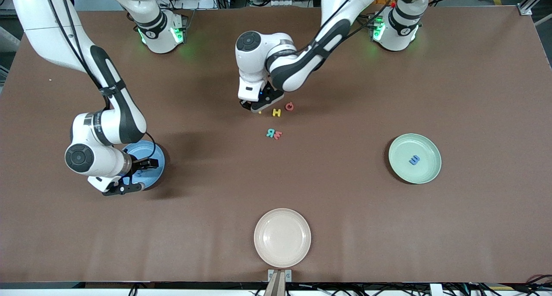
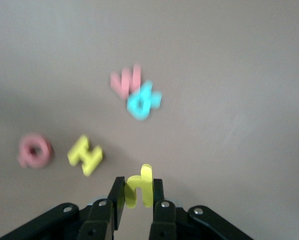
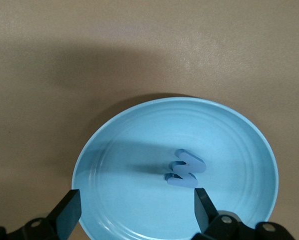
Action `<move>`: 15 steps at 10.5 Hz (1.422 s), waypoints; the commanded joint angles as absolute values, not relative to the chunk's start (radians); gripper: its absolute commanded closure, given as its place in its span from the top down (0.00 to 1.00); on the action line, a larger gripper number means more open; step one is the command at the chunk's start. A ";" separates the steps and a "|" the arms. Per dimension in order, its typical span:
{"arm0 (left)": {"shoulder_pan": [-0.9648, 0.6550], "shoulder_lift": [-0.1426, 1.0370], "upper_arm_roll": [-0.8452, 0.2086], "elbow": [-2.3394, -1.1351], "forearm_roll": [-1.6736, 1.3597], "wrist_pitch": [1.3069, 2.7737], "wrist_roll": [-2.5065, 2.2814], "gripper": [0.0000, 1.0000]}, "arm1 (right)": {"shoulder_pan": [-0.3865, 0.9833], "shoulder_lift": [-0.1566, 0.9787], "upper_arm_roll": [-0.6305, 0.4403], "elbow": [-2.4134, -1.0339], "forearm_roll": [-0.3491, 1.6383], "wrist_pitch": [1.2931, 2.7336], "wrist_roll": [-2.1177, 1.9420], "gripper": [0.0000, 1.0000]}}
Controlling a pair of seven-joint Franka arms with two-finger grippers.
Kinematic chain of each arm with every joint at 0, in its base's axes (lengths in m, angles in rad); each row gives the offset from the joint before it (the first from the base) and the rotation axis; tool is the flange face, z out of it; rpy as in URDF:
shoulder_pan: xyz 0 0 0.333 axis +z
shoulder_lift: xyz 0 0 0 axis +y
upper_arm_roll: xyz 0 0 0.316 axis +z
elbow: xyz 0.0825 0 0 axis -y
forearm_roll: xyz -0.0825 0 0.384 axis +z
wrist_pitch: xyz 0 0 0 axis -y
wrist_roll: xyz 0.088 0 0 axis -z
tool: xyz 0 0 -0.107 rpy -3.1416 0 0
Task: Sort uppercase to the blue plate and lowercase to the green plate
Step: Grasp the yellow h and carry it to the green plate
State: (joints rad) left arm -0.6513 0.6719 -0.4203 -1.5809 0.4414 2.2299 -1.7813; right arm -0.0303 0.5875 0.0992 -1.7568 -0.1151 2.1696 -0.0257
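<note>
Yellow foam small letter h is pinched tight in the left gripper, near the middle of the brown table. The right gripper, fingers spread wide, hangs over the round light-blue plate holding the blue foam M.

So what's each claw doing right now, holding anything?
Left gripper: closed on the yellow h.
Right gripper: open, empty, over the blue plate.
</note>
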 commanded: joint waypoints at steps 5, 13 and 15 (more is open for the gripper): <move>-0.234 0.422 -0.459 -1.629 0.229 1.996 -0.979 0.00 | 0.006 0.592 0.106 -1.756 -0.095 2.168 0.067 1.00; 0.046 0.442 -0.272 -1.800 0.222 2.000 -0.100 0.00 | 0.280 0.577 0.106 -1.688 0.063 2.135 0.421 1.00; 0.048 0.436 -0.223 -1.891 0.222 2.118 -0.045 0.00 | 0.389 0.577 0.106 -1.666 0.061 2.114 0.542 1.00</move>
State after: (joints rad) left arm 0.0572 0.4548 -0.2519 -1.8265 0.2402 2.0555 -0.0944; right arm 0.3220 0.5832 0.1137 -1.6815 0.0532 2.1383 0.4608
